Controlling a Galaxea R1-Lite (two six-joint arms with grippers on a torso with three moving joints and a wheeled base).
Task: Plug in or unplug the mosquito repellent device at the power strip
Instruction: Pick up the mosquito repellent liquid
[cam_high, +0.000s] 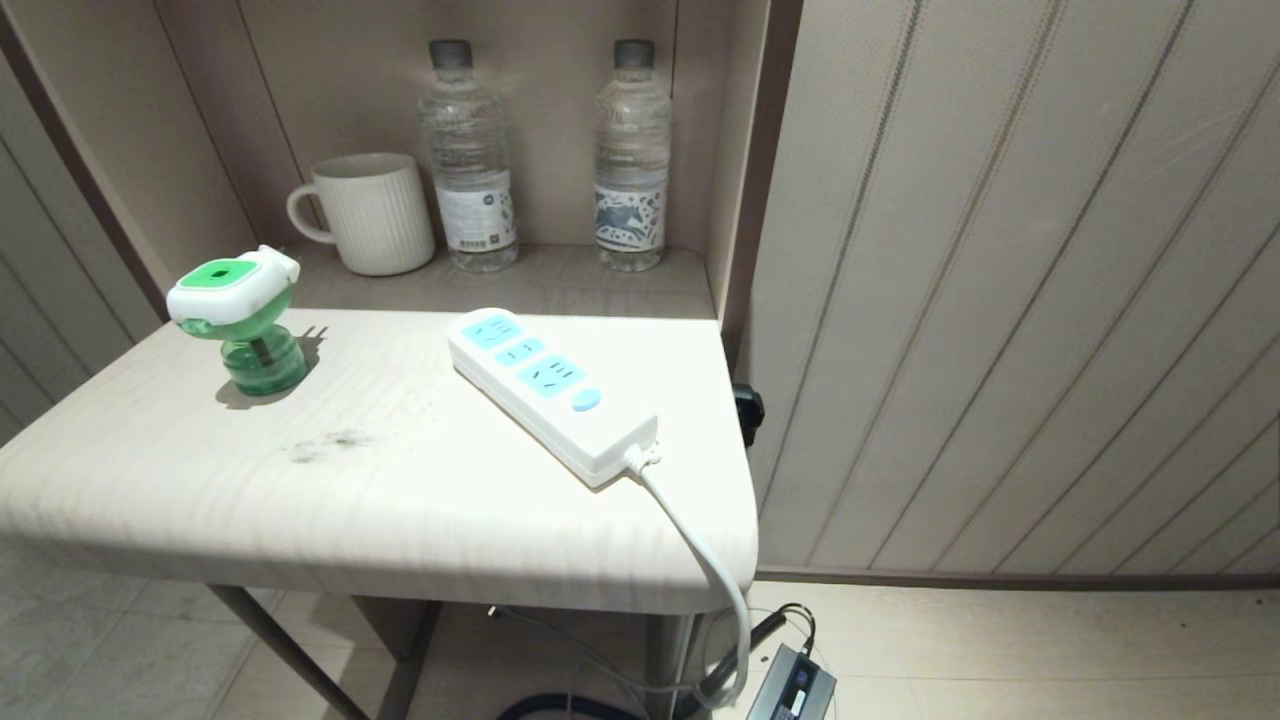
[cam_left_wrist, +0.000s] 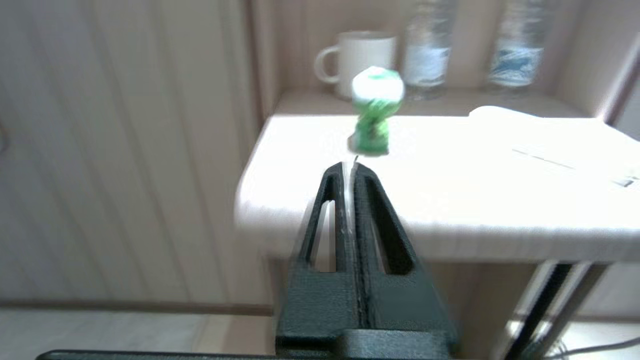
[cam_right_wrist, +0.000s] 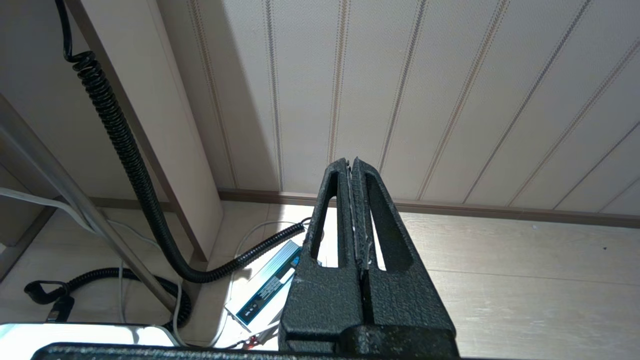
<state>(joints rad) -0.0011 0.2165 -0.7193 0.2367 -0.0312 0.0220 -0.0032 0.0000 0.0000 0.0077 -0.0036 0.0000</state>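
Plainly, the mosquito repellent device (cam_high: 243, 322) is not plugged in: it stands upright on its green bottle near the far left corner of the surface (cam_high: 350, 500), white heater cap on top, well apart from the power strip (cam_high: 553, 393). Seen from the left wrist, it sits straight ahead of the left gripper (cam_left_wrist: 349, 167), beyond the tips and a little higher, across the near edge of the surface. That gripper's jaws are pressed together with nothing between them. The power strip lies off to the right of those jaws, slanted, its white cord (cam_high: 700, 560) dropping over the front edge to the floor.

The right gripper (cam_right_wrist: 351, 165) hangs low beside the furniture, aimed at the wall and floor; its jaws are also pressed together and empty.

Likely trouble from here: with the jaws pressed together, an approach would push the device instead of taking it, and the top-heavy cap on a small bottle could tip. A grip on the rounded bottle may slip or twist, leaving the prongs misaligned with a socket. Pressing down on an unheld strip could slide it toward the edge.

Counted: one device, one power strip with three blue socket faces and one round button, one white mug (cam_high: 372, 213), two clear water bottles (cam_high: 468, 155) on the shelf behind.
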